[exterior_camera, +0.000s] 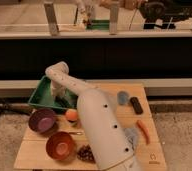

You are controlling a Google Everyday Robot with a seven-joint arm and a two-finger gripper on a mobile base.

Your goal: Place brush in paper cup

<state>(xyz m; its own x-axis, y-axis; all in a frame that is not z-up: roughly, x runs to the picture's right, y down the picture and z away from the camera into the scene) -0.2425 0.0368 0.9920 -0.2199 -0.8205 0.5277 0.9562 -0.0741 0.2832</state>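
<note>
My white arm reaches from the bottom of the camera view up over the wooden table (39,155) and bends down into the green tray (39,97) at the back left. My gripper (57,96) hangs inside that tray, low over its floor. I see the brush: a slim black stick shows in the tray, at my gripper. No paper cup is in view. The arm covers the middle of the table and part of the tray.
A purple bowl (41,120) and an orange bowl (60,146) stand front left, with an orange fruit (71,115), a thin metal utensil (77,133) and grapes (84,152) near them. A light-blue object (123,97), a black block (136,105) and a carrot (143,131) lie on the right.
</note>
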